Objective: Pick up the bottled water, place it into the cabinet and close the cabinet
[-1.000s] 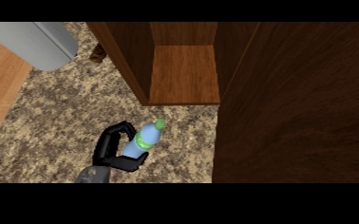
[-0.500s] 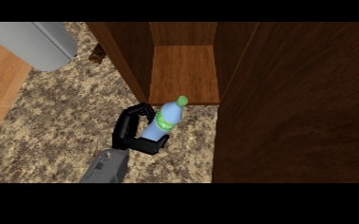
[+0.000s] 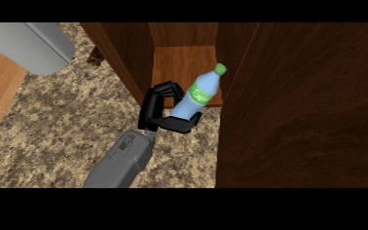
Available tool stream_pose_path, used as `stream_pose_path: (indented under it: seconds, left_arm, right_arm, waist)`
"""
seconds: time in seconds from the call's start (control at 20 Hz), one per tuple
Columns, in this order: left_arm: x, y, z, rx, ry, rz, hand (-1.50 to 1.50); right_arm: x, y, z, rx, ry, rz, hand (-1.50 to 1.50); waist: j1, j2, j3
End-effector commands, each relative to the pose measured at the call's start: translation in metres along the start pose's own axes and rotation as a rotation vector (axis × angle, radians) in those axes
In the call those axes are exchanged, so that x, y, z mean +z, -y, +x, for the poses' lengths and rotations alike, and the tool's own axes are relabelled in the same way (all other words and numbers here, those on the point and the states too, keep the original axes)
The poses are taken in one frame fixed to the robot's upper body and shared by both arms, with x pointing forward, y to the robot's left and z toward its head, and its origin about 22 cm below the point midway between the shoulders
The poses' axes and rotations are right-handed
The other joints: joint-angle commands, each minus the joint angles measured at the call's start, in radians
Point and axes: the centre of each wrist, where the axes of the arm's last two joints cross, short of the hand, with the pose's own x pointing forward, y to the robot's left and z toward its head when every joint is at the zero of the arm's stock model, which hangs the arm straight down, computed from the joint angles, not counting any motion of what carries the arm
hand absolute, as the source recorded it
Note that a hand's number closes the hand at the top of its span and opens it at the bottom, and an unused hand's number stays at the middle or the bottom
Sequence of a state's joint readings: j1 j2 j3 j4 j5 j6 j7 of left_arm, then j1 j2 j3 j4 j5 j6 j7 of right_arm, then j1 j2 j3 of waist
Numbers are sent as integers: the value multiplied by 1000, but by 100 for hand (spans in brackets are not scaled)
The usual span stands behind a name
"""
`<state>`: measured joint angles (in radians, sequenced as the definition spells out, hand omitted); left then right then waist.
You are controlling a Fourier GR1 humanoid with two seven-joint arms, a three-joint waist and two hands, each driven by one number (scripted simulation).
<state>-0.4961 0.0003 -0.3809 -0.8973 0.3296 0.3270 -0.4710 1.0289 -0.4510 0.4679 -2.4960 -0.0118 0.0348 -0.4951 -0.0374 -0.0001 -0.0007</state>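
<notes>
While held: bottled water (image 3: 198,93) tilted at the cabinet (image 3: 185,63) shelf's front edge
Left hand (image 3: 159,111): curled round bottled water

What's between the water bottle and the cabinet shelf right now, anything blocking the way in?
Nothing visible blocks it. The left hand is curled round the bottled water, which is tilted with its green cap toward the cabinet opening. The wooden shelf behind it shows bare, and the open cabinet door stands off to the right.
</notes>
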Motion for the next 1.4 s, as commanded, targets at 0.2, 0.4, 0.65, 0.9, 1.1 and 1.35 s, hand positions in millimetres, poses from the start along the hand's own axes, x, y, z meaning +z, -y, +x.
stream_pose_path:
  seconds: [0.2,0.4,0.65,0.9,1.1,1.35]
  left_arm:
    - [-46,17,24,-63,-50,41,150]
    - [-69,18,36,-32,-104,81,150]
    - [-93,11,42,-136,-94,203,150]
    - [-103,-9,39,-321,-74,297,150]
    - [-111,-7,41,-508,-66,359,-150]
    - [-111,-11,38,-573,-65,428,-150]
  right_arm:
    - [-2,6,21,-36,55,-29,-150]
    - [-3,10,21,-36,48,-15,-150]
    - [-1,11,18,-43,49,-7,-150]
    - [4,18,14,-22,49,13,-150]
    - [0,19,5,-24,73,18,-150]
    - [4,18,14,-31,61,49,-150]
  waist:
    - [-5,2,0]
    - [-8,8,0]
    - [-30,17,0]
    - [-28,20,1]
    - [-29,29,1]
    - [-51,29,0]
